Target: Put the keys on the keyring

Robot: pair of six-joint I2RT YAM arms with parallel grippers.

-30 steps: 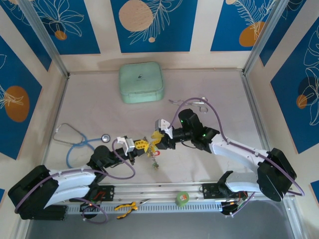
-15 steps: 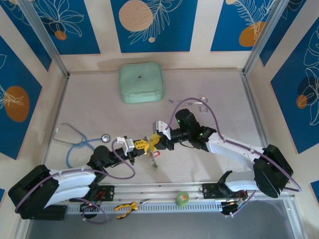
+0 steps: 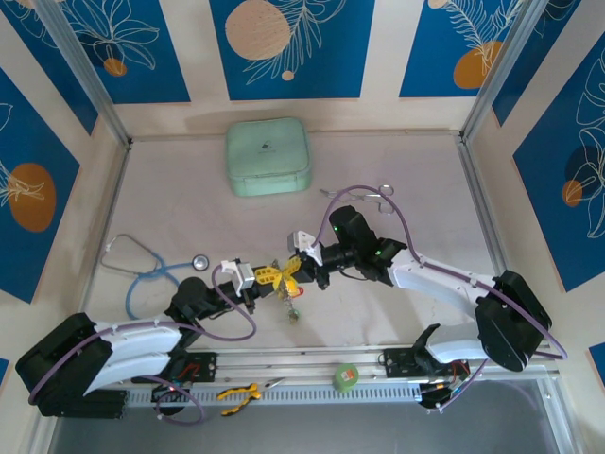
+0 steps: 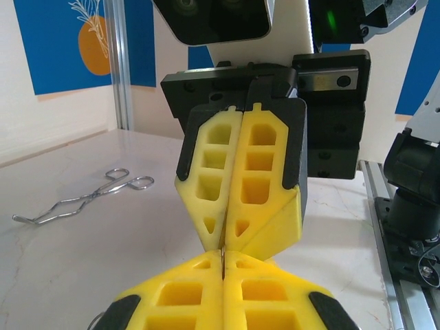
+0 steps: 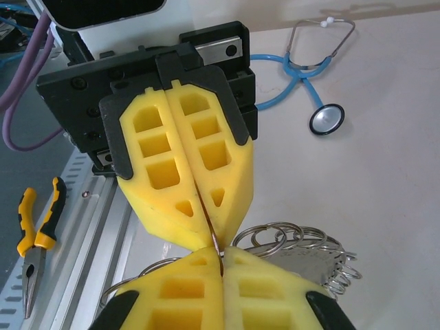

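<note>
My left gripper point(image 3: 274, 276) and right gripper point(image 3: 296, 268) meet tip to tip above the middle of the table. Both are shut on the thin edge of the keyring point(image 5: 216, 242), a silvery ring pinched between the yellow fingertips. In the right wrist view my right gripper point(image 5: 220, 256) is at the bottom and the left gripper's fingers point(image 5: 185, 165) point down at it. Silvery keys point(image 5: 306, 261) on small split rings hang off the ring to the right. From above, the keys point(image 3: 295, 303) dangle below the grippers with red and green tags. The left gripper point(image 4: 223, 256) faces the right gripper's fingers point(image 4: 240, 179).
A mint-green case point(image 3: 268, 157) lies at the back. A blue stethoscope point(image 3: 142, 270) lies to the left, silvery forceps point(image 3: 359, 196) behind the right arm. Yellow-handled pliers point(image 3: 238, 395) and a green tape roll point(image 3: 346, 376) rest on the rail at the near edge.
The right gripper has moved a little left toward the left gripper and shut its fingers on the ring. The left arm has held still.
</note>
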